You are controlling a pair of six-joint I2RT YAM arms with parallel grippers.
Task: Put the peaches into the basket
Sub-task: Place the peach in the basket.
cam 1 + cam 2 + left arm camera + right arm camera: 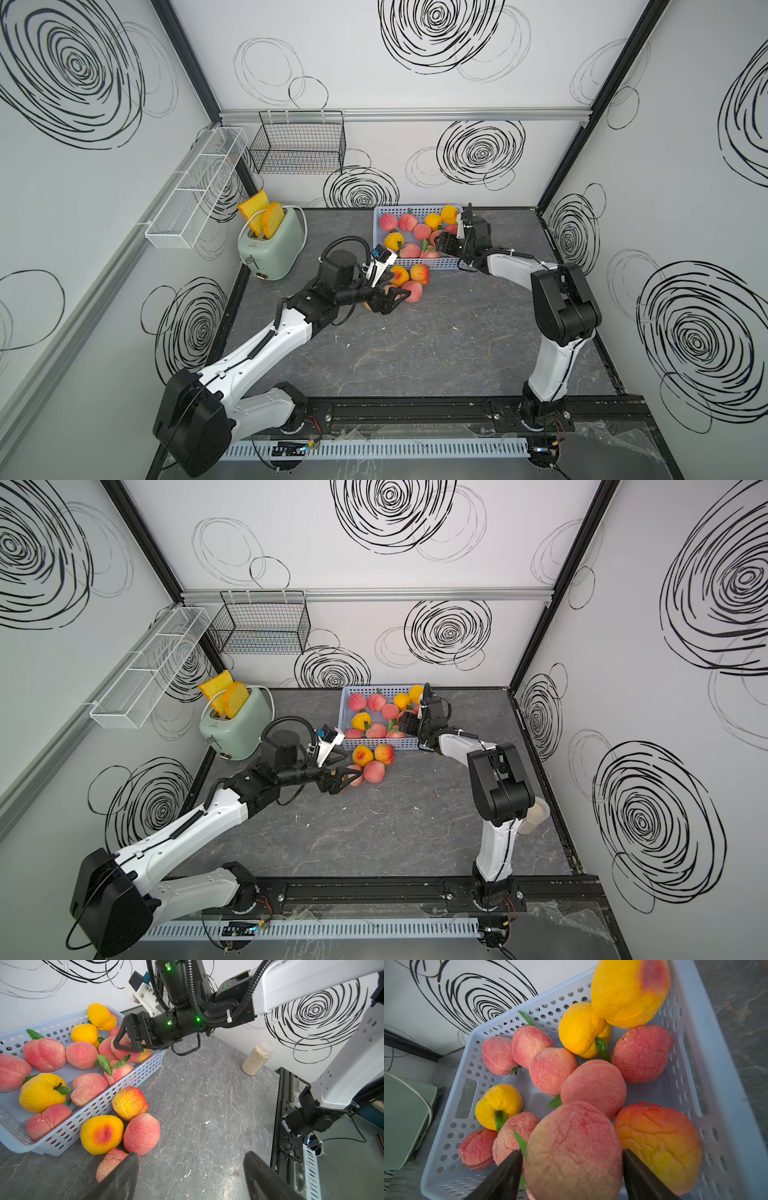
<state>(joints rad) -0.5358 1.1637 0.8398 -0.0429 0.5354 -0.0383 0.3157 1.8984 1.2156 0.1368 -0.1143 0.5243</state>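
Right gripper [572, 1151] low over basket [726, 1126] at far edge of table [415, 357], jaws flanking pink peach [573, 1126]; gripped or loose, cannot tell. Open fully, lift straight. Left gripper [191, 1157] wide, empty, beside loose peaches [141, 1132] by basket's near edge.

free: desk [436, 353] front and middle open | obstacles: loose peaches [412, 291] against basket [415, 262] front wall; toaster [270, 245] far-left corner; jar [534, 818] right edge

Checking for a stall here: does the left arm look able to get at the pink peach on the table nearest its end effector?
Probably yes. The left end effector stands open just beside that pink peach, which lies on the table outside the basket. Only neighbouring peaches crowd one side.
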